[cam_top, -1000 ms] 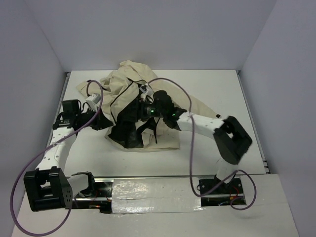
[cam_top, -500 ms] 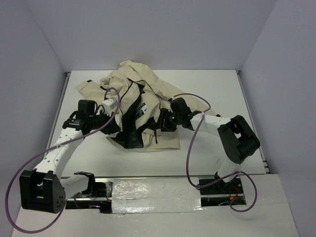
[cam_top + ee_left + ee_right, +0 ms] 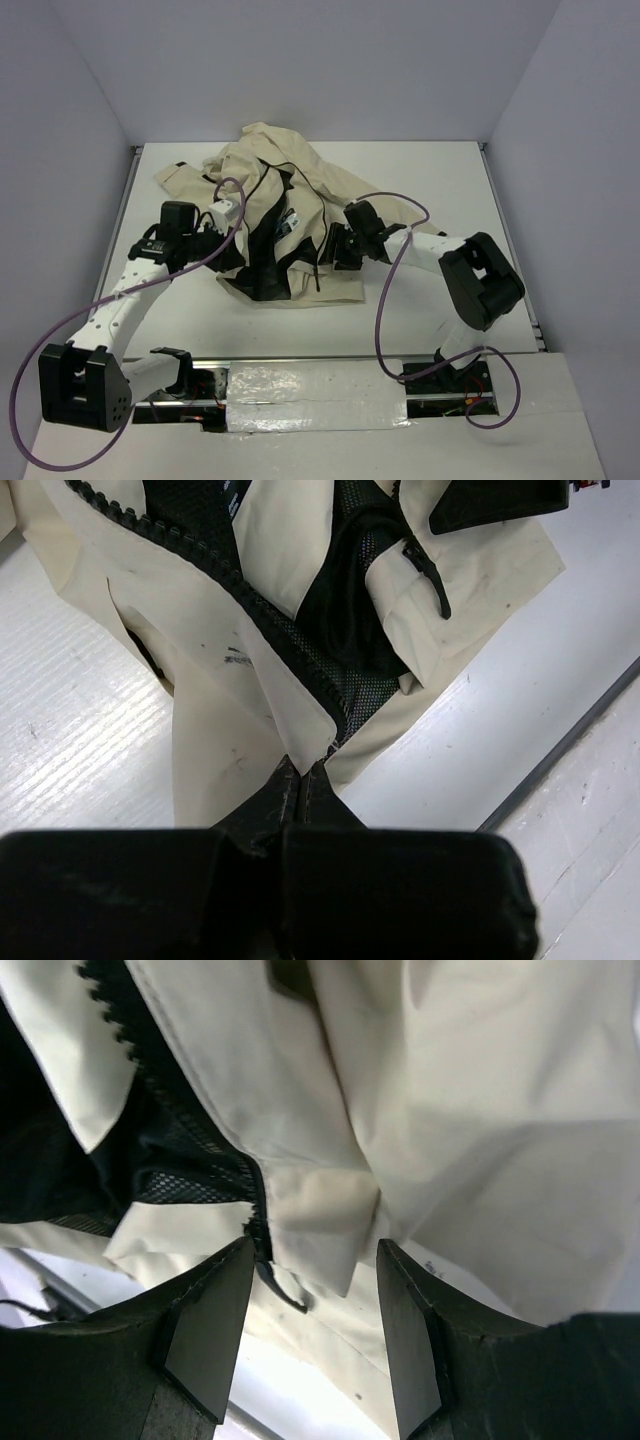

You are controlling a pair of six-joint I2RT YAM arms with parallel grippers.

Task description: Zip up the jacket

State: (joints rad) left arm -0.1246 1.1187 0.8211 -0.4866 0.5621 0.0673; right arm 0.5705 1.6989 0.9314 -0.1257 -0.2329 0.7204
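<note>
Crumpled jacket (image 3: pixel 300 180) lies hem toward the arms, zipper (image 3: pixel 200 565) running far-to-near

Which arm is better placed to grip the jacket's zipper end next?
Right. The right end effector is open, with the zipper end of the jacket between its fingers. The left end effector is shut on a front-edge corner, so it is occupied.

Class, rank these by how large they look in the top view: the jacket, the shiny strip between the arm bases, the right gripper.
Largest: jacket.
Next: shiny strip.
Smallest: right gripper.
No two look alike in size.
</note>
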